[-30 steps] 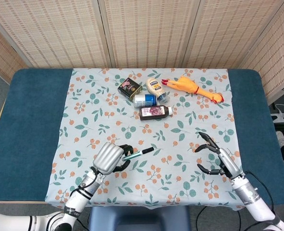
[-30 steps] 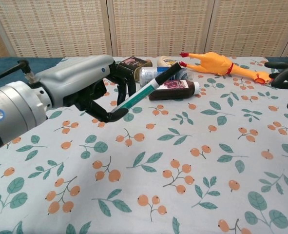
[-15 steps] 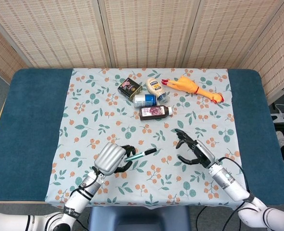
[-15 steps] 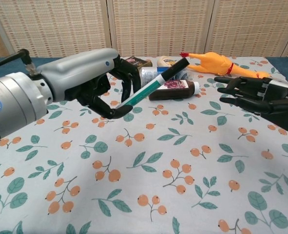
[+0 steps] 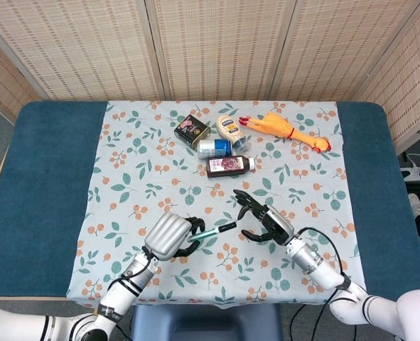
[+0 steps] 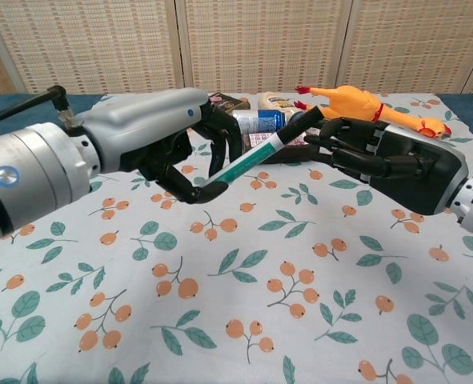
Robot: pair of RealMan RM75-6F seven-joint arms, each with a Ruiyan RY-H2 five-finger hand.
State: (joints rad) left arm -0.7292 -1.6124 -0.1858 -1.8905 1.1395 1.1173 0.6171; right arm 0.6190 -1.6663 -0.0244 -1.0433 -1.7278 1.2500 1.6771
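**Pen held above the cloth between two hands**

Left hand (image 5: 168, 236) (image 6: 152, 140): clenched around the lower, teal part of a pen (image 5: 214, 229) (image 6: 262, 153), held clear of the floral tablecloth (image 5: 146, 177) (image 6: 244, 320) near the front edge of the table (image 5: 46, 163). Pen tilted, black cap end pointing up and toward the right hand, lower tip resting against the curled fingers (image 6: 208, 190).

Right hand (image 5: 265, 222) (image 6: 376, 156): grasping nothing, fingers spread and lightly bent, palm turned toward the pen. Fingertips (image 6: 316, 136) just beside the black cap end in the chest view; whether touching it or a hair apart cannot be told. In the head view, cap end just left of the fingers (image 5: 244, 213), with a narrow gap visible.

Farther back on the cloth, well apart from both hands: a dark tin (image 5: 191, 131) (image 6: 224, 102), a pale squeeze bottle (image 5: 229, 128) (image 6: 274, 100) lying flat, a blue and silver can (image 5: 214, 148) (image 6: 256, 121) on its side, and a dark bottle (image 5: 229, 165) lying flat just in front of the can, mostly hidden behind pen and fingers in the chest view. To the right of this group, a yellow rubber chicken (image 5: 286, 131) (image 6: 352, 103), stretched out with its red feet toward the squeeze bottle.

Behind the table, woven screen panels (image 5: 217, 42) (image 6: 260, 40).
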